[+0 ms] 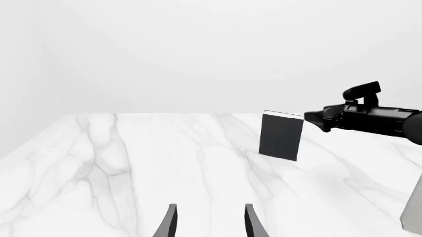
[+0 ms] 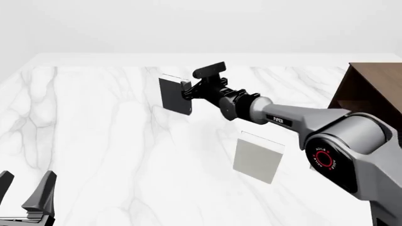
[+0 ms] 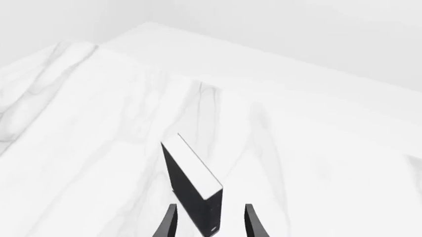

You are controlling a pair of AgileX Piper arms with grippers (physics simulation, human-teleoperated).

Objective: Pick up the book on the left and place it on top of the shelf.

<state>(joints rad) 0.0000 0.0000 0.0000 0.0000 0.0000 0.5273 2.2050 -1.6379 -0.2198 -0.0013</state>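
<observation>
The book (image 2: 174,96) is thin and charcoal-black with a white page edge, and it stands upright on the marble table (image 2: 94,132), left of centre. My right gripper (image 2: 186,90) is at the book's upper right edge. In the right wrist view the book (image 3: 193,183) is still ahead of the spread fingers (image 3: 169,222), so my right gripper (image 3: 209,224) is open but not yet around it. My left gripper (image 2: 25,190) hangs open and empty near the front left corner, far from the book (image 1: 281,136). The dark brown shelf (image 2: 372,87) stands at the right edge.
A light grey book (image 2: 257,157) stands upright in the middle of the table, under the outstretched right arm (image 2: 295,122). Its edge (image 1: 414,213) also shows in the left wrist view.
</observation>
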